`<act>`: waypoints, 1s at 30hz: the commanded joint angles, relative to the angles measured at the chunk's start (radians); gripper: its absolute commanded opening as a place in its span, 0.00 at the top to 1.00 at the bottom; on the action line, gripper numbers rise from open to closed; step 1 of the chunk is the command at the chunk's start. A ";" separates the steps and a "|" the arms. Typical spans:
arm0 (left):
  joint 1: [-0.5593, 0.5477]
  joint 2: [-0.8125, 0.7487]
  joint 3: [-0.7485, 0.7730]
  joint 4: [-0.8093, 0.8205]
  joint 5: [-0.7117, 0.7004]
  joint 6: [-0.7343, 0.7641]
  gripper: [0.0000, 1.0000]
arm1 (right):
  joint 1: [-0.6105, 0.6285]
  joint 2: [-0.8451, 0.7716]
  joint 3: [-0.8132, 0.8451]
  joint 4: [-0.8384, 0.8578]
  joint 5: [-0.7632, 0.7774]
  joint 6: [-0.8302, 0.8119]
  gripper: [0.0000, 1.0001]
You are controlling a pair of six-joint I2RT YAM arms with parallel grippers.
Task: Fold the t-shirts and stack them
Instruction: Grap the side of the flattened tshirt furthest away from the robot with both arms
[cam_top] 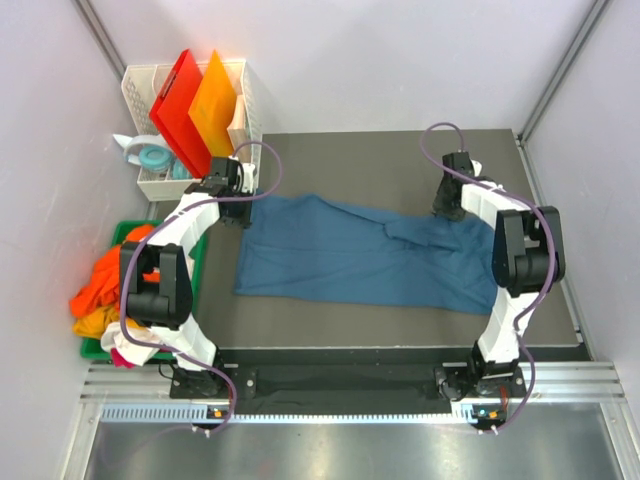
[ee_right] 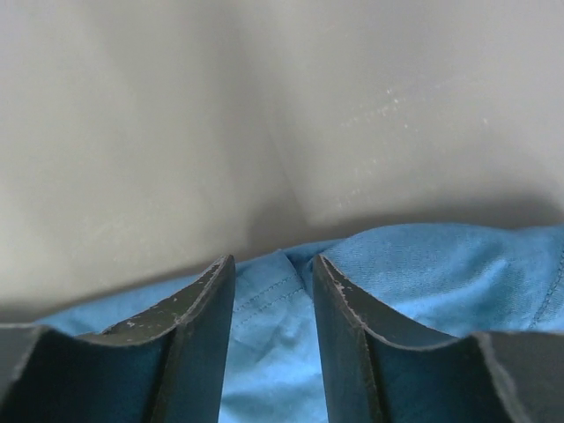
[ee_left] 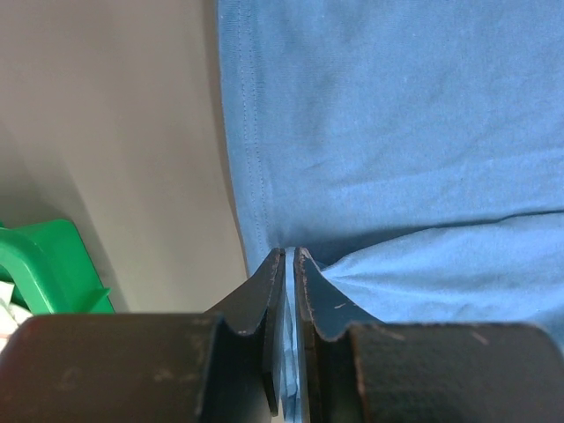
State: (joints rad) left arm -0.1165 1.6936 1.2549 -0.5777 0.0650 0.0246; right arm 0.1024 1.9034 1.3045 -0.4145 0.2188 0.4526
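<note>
A dark teal-blue t-shirt (cam_top: 350,255) lies spread across the grey table mat (cam_top: 380,150), with some wrinkles near its right end. My left gripper (cam_top: 241,214) is at the shirt's far left corner. In the left wrist view the gripper (ee_left: 289,252) is shut and empty above the blue fabric (ee_left: 397,132). My right gripper (cam_top: 448,210) is at the shirt's far right edge. In the right wrist view the gripper (ee_right: 273,261) is open, its fingers astride the stitched hem of the shirt (ee_right: 441,273). Orange, yellow and white shirts (cam_top: 100,295) are piled at the left.
A green bin (cam_top: 128,236) at the left holds the pile of shirts, and its corner shows in the left wrist view (ee_left: 53,264). A white basket (cam_top: 140,90) at the back left holds red and orange boards (cam_top: 185,110). A pair of headphones sits in it.
</note>
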 commanded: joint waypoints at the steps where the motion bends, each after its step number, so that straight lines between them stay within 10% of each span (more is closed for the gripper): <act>1: 0.005 -0.008 0.023 0.013 -0.005 0.000 0.86 | -0.013 0.029 0.058 0.005 -0.002 -0.011 0.61; 9: 0.003 0.014 0.038 0.010 -0.002 -0.006 0.87 | -0.013 0.007 0.024 0.028 -0.013 -0.009 0.99; 30: 0.009 0.204 0.236 0.075 -0.056 -0.049 0.76 | 0.072 -0.331 -0.175 0.022 -0.006 0.031 1.00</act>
State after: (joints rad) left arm -0.1154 1.8404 1.3956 -0.5629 0.0288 0.0101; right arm 0.1619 1.5974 1.1584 -0.4023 0.2085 0.4732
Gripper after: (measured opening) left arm 0.240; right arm 0.007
